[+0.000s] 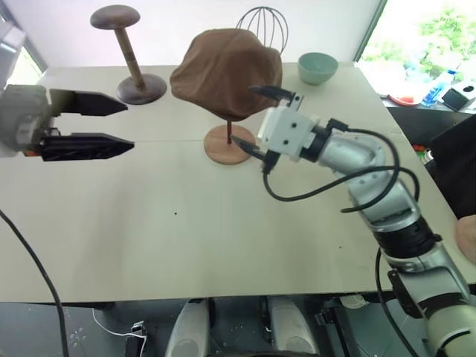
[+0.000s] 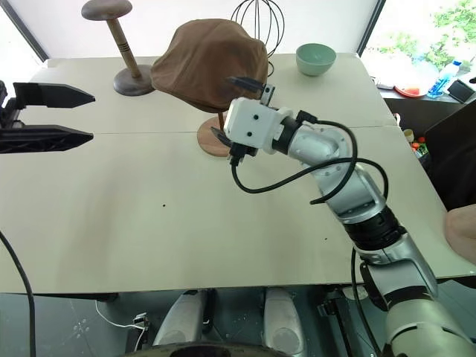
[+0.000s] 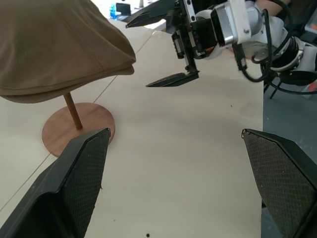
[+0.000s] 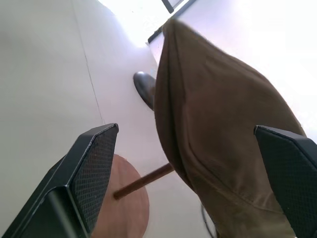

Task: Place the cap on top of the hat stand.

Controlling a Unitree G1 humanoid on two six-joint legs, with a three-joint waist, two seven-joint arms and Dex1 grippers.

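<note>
On beige table (image 1: 149, 223), cap (image 1: 223, 67) tops hat stand (image 1: 227, 145); both grippers' fingers (image 1: 89, 137) spread wide, empty.

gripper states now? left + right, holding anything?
Left gripper: open, empty, out to the side of the cap.
Right gripper: open, empty, right beside the cap on the hat stand.

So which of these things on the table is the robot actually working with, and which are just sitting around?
Part of the job:
- cap, draped over the top of its stand
- hat stand, thin pole and round base
- left claw and right claw, both open, holding nothing

Just lying about:
- darker hat stand
- black wire stand
- green bowl
</note>
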